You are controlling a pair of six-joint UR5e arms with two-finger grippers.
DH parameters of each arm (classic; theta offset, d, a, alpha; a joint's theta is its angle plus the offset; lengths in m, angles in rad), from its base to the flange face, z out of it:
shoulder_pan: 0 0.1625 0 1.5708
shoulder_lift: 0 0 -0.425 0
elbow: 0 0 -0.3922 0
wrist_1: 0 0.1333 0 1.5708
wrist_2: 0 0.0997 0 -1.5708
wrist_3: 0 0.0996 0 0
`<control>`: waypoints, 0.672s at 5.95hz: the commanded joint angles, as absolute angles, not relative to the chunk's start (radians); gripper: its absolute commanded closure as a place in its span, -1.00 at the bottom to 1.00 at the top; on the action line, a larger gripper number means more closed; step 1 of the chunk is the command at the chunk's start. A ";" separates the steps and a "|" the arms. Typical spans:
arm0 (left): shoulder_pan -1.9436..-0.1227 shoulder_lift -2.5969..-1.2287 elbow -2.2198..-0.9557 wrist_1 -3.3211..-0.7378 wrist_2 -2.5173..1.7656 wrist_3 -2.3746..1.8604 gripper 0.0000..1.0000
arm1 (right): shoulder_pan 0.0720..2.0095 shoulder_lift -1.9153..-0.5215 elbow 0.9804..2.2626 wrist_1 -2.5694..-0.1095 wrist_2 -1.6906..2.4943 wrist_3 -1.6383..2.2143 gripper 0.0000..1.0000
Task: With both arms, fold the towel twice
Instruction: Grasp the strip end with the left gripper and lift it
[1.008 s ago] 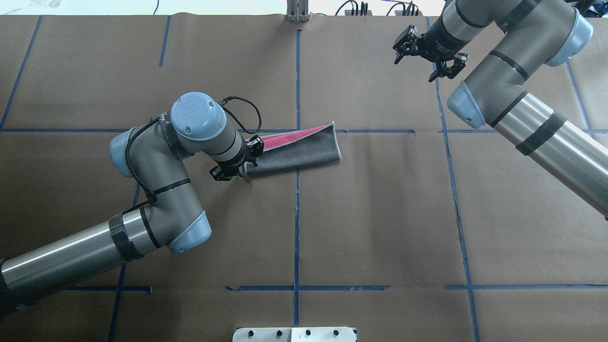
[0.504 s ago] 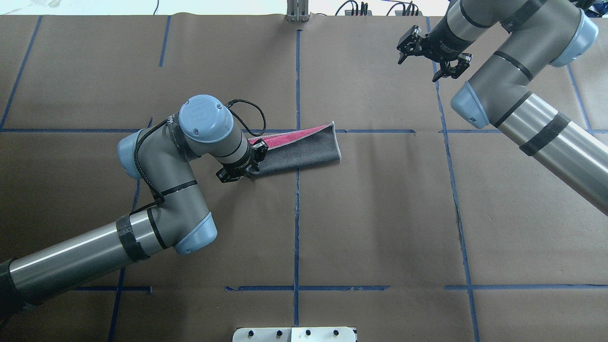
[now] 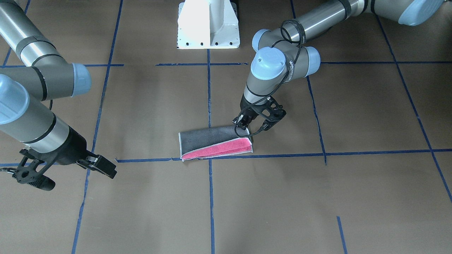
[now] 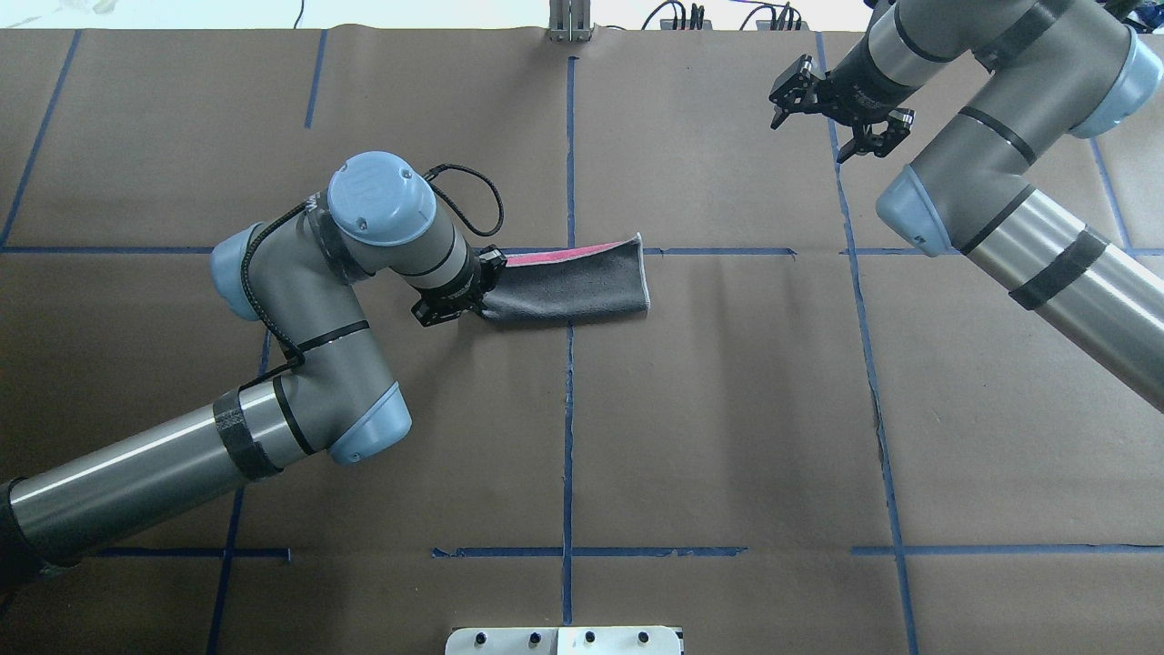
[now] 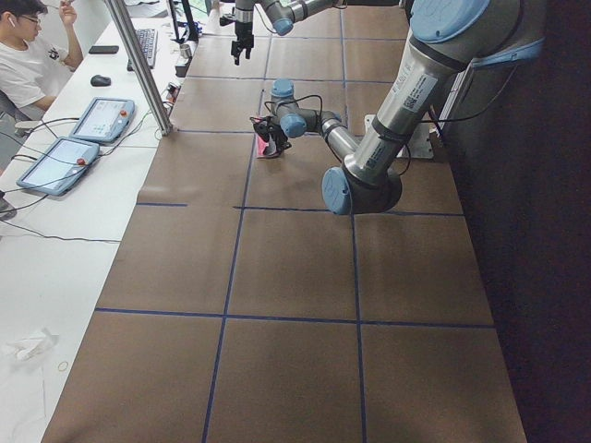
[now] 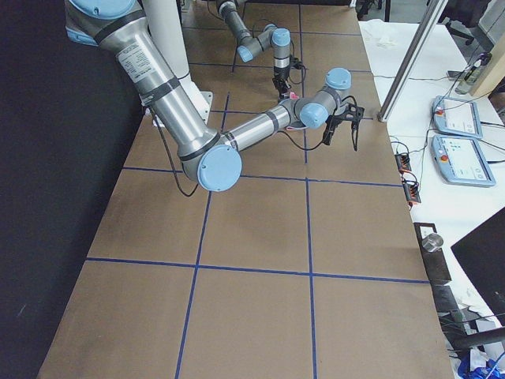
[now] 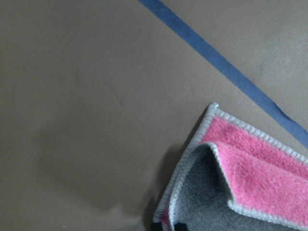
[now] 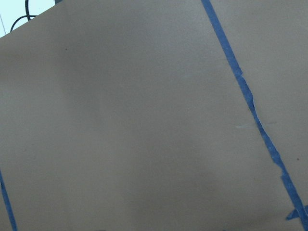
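Note:
The towel (image 4: pixel 573 289) lies folded into a long strip at mid-table, grey face up, with a thin pink-red strip (image 4: pixel 568 256) along its far edge. It also shows in the front view (image 3: pixel 208 139). My left gripper (image 4: pixel 466 296) is at the towel's left end, shut on its corner. The left wrist view shows the whitish stitched corner (image 7: pixel 192 192) raised between the fingertips (image 7: pixel 155 225). My right gripper (image 4: pixel 841 114) is open and empty, high over the far right of the table, far from the towel. It also shows in the front view (image 3: pixel 69 176).
Brown paper with blue tape lines (image 4: pixel 568 409) covers the table. The white base pedestal (image 3: pixel 208 24) stands at the robot's side. A metal post (image 4: pixel 570 18) is at the far edge. An operator (image 5: pixel 28 55) and tablets (image 5: pixel 102 118) are beyond the table.
My left gripper moved onto the towel's left end, shut on it and shifted it toward the far side, so the pink strip narrowed. My right gripper drifted further right and away.

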State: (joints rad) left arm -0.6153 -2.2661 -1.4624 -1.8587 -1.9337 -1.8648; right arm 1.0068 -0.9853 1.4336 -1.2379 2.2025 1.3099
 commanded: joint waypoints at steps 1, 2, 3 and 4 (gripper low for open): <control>-0.634 -2.304 -1.471 -1.852 -1.967 -1.867 1.00 | 1.034 -1.011 1.456 -1.238 2.236 1.296 -1.00; -0.630 -2.344 -1.470 -1.836 -1.967 -1.874 1.00 | 1.067 -1.038 1.483 -1.238 2.281 1.269 -1.00; -0.624 -2.408 -1.426 -1.832 -1.960 -1.878 1.00 | 1.083 -1.108 1.556 -1.238 2.313 1.246 -1.00; -0.617 -2.512 -1.308 -1.832 -1.957 -1.876 1.00 | 1.088 -1.206 1.660 -1.238 2.318 1.244 -1.00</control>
State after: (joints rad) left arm -0.6236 -2.4227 -1.3990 -1.8335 -1.9607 -1.8759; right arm 1.0782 -1.1200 1.5692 -1.2379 2.3038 1.2525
